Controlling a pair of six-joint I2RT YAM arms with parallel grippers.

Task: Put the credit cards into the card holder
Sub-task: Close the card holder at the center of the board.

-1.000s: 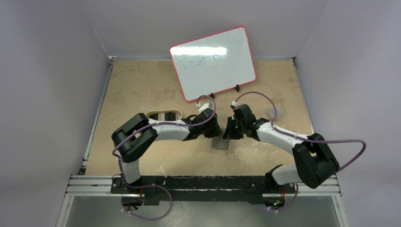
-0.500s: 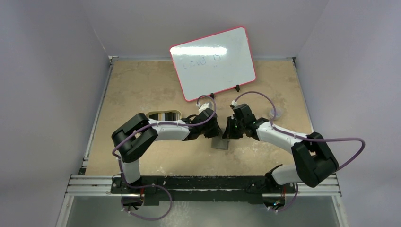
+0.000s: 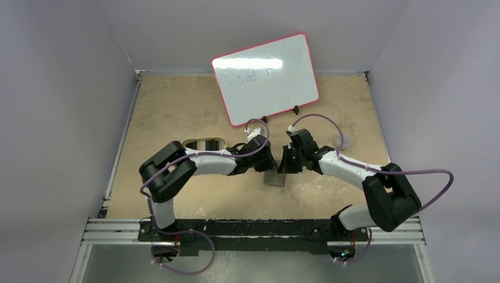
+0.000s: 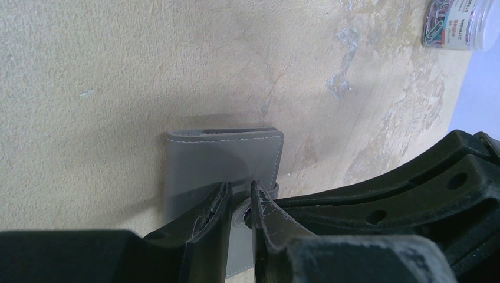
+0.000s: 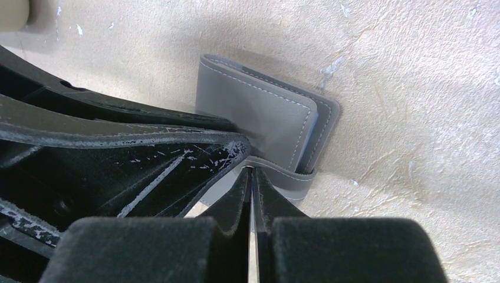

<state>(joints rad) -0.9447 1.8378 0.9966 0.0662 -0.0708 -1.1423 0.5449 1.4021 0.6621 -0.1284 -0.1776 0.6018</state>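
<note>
On the table point(image 3: 177, 106), the grey wallet point(image 3: 275, 178) lies shut in the middle, between both arms. It looks soft, light and bendy, so it may flop or slide. The left gripper point(image 4: 239, 203) is slightly open over the wallet's little tab point(image 5: 283, 177). The right gripper point(image 5: 252, 174) is pressed together, tips at that tab. The tab looks best to hold. No cards show.

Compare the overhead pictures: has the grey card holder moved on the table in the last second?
No. The card holder sits at the same spot below the whiteboard as before.
</note>
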